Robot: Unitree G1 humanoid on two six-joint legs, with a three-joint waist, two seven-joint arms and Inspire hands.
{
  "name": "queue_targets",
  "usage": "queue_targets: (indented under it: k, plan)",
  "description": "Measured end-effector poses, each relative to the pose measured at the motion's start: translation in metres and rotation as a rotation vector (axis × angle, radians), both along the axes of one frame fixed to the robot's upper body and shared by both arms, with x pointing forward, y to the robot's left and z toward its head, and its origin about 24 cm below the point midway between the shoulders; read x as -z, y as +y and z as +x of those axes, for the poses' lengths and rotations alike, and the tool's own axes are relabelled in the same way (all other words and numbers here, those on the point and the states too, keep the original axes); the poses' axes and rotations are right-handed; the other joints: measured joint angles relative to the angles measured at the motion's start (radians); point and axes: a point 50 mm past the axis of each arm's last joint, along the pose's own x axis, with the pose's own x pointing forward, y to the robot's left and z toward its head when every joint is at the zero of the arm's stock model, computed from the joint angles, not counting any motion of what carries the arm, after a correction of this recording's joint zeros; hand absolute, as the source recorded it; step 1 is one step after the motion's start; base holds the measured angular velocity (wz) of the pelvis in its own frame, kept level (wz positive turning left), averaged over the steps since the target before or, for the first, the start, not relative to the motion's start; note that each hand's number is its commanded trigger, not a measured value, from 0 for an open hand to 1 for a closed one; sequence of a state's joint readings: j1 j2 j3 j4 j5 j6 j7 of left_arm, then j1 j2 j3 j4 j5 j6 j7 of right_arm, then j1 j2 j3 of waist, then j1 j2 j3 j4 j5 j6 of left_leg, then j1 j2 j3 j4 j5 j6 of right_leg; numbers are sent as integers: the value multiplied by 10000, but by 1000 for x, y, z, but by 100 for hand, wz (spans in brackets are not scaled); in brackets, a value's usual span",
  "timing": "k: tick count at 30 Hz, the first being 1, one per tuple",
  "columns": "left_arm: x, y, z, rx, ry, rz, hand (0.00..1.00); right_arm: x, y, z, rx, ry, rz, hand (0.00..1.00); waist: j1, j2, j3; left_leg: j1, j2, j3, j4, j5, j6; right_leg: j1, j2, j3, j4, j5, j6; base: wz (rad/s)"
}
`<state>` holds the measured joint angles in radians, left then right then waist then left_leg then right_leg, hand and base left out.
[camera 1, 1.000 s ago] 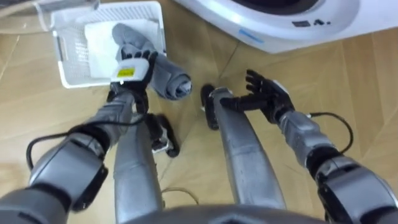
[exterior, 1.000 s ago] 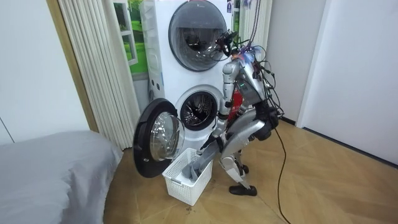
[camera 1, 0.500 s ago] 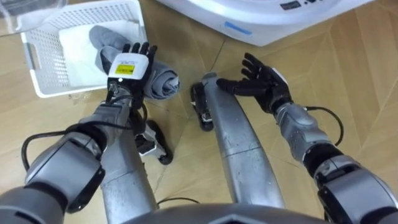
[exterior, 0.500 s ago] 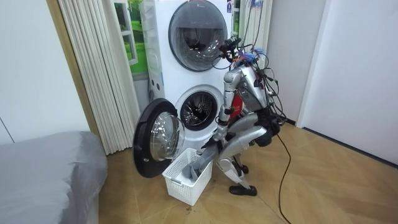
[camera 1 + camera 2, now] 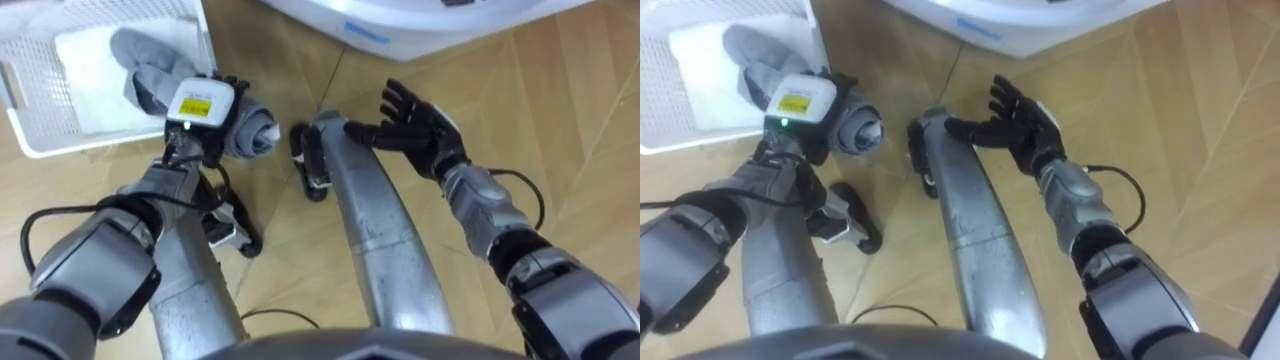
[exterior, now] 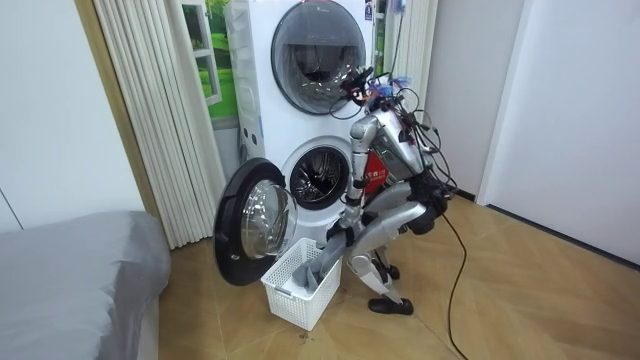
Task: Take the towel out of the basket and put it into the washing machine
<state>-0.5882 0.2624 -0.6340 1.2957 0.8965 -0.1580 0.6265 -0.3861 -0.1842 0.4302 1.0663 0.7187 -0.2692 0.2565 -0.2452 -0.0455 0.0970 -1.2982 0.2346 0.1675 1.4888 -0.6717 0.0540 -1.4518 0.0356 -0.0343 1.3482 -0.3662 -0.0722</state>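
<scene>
A rolled grey towel (image 5: 250, 132) lies half over the right rim of the white laundry basket (image 5: 35, 130), its far end resting on a white cloth (image 5: 85, 65) inside. My left hand (image 5: 203, 108) sits on top of the roll with its fingers still almost fully open. My right hand (image 5: 418, 125) hovers open above the wooden floor, right of my knees, holding nothing. The white front of the washing machine (image 5: 430, 25) runs along the top edge. In the room view I crouch before the lower drum (image 6: 318, 178), beside the basket (image 6: 298, 290).
The washer's round door (image 6: 255, 225) stands swung open over the basket, toward the room view's left. A second machine (image 6: 310, 45) is stacked above. A grey bed (image 6: 80, 270) fills the room view's lower left. Bare wooden floor lies to my right.
The left hand's fingers have only begun to close on the grey towel, and the roll has come further out over the basket's rim. My head view has shifted; the right hand stays open.
</scene>
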Motion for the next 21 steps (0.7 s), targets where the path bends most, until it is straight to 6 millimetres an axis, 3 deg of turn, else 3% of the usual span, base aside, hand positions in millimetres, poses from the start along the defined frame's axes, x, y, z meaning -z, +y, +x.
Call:
queue_targets:
  k: [6,21]
  plan:
    - [-10,-4,9,74,-515,-204,100,0,-2,0,-144,-41,-51,0,31,12,7,-13,-23,-25,-120,-34,-39,-2,19,-46,-130,-31,-12,-1]
    - [-13,-9,10,337,-564,-907,100,1,-7,-3,-144,-105,-477,0,163,21,4,257,-50,1,-169,-58,-38,247,8,-66,-156,-63,-14,0]
